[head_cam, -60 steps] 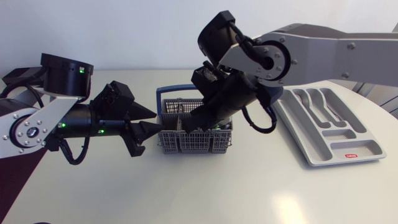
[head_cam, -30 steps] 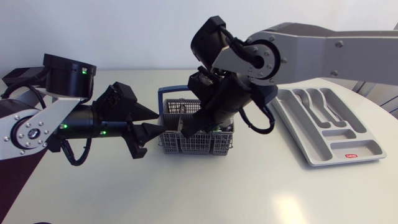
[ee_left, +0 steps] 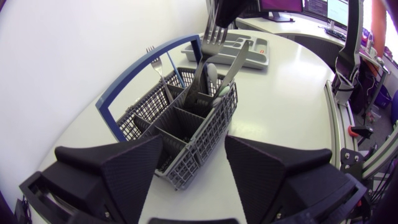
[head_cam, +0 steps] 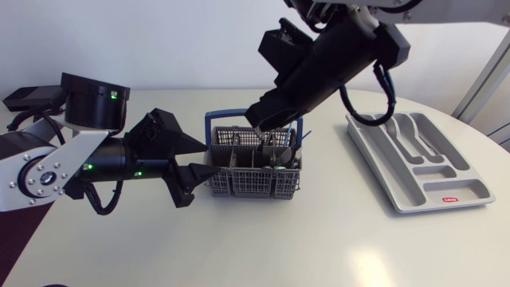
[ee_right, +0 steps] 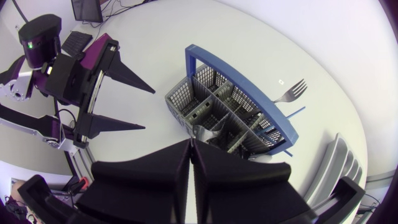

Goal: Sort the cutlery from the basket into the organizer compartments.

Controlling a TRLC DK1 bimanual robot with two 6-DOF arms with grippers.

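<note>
One piece has come out of the basket [head_cam: 255, 167]: from above, the right gripper [head_cam: 264, 121], which a second ago was sunk among the compartments, now stands lifted clear over the blue handle [head_cam: 227, 116], its arm swung up and back; what it carries is hard to make out from this height, perhaps a sliver of grey at its tip. The left gripper [head_cam: 191, 159] has hardly moved, its fingers spread and pointing at the basket's left end, clamped on nothing, and the basket sits where it sat, near the middle of the table [head_cam: 239, 239], with the organizer [head_cam: 414, 163] well apart to its right. From the left wrist the matter is settled: a fork [ee_left: 213, 34] hangs tines up from the right gripper's closed fingers, above the far end of the basket and free of the remaining cutlery [ee_left: 214, 78] that leans there, while the left gripper's own wedges stand wide on either side of the near corner; a second fork [ee_left: 152, 56] pokes up just beside the handle. From the right wrist, the two fingers are pressed together with only a thin seam between them, looking straight down on the basket, and the held fork itself shows in part just beyond their tips. So the pick looks done, and I judge the next step to be carrying the fork across to the organizer and lowering it into the slot shaped for forks, keeping it clear of the handle on the way.
</note>
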